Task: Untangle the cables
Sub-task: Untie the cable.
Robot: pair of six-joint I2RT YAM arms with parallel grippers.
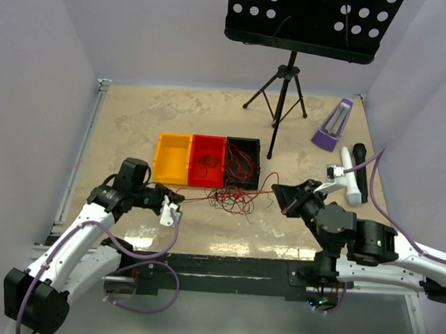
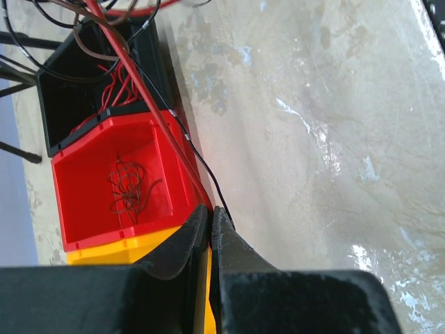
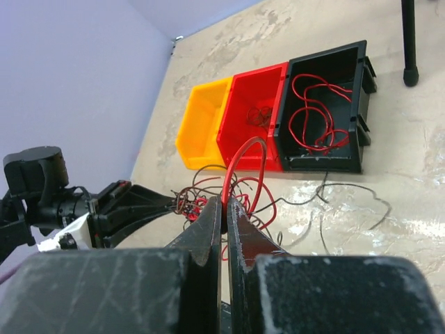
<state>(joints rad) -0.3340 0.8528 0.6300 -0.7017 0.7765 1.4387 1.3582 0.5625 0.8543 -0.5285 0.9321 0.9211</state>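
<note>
left tool [image 2: 211, 217], red cable [image 2: 130, 66] pinched — wrist view

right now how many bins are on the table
3, in one row: yellow bin left, empty; red bin middle, holding dark wire; black bin right, holding red wire. None seems hidden.

Bins [image 1: 172, 160] look glossy plastic; table [image 1: 136, 110] worn, shiny; cables [image 1: 233, 200] smooth.

Right gripper [image 3: 224, 203], jaws closed on a thin red wire [image 3: 241, 147] above a tangle of thin red and dark wires [image 3: 259, 203]. Beyond, touching in a row: yellow plastic bin [image 3: 208, 88], red plastic bin [image 3: 261, 71], black plastic bin [image 3: 327, 53].
</note>
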